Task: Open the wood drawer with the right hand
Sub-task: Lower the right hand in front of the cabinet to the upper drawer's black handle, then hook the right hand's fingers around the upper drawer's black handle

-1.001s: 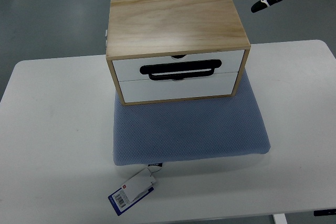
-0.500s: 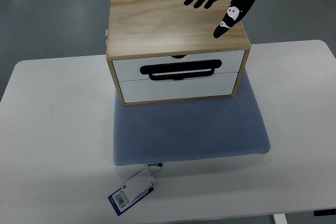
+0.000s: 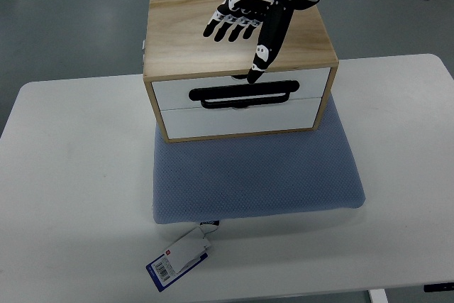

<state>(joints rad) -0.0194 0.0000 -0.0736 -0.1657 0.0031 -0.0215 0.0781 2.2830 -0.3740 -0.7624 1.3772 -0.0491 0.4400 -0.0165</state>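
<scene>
Top view. Wooden drawer box (image 3: pixel 237 23) sits on the far end of a blue-grey padded mat (image 3: pixel 255 172); the mat lies on the white surface (image 3: pixel 78 196). The box is the landmark for all positions below.

Box front faces the camera: two white drawer fronts, upper drawer (image 3: pixel 177 91) and lower drawer (image 3: pixel 234 120), both flush with the frame, so nothing is open yet. A black slotted handle (image 3: pixel 245 95) spans the seam between the two fronts, centred on the box face. A small dark notch sits at the top edge of the upper drawer, just above the handle.

Right hand (image 3: pixel 259 8) is above the box lid, its arm entering from the upper right. Fingers (image 3: pixel 227 25) are spread and extended, holding nothing; four point toward the left half of the lid. The thumb (image 3: pixel 264 51) reaches down over the front edge of the lid, its tip near the notch above the handle. Cannot tell whether it touches the wood.

Left hand not visible.

A tag (image 3: pixel 181 259) with a barcode lies on the surface at the near edge of the mat, well apart from the box.

Step, as judged: approach, pre-grasp. No hold on the handle yet.

Next move calls for: lowering the hand over the front face, hooking fingers into the handle slot, then pulling straight toward the camera. Risk: the box may slide on the mat instead of the drawer opening.
</scene>
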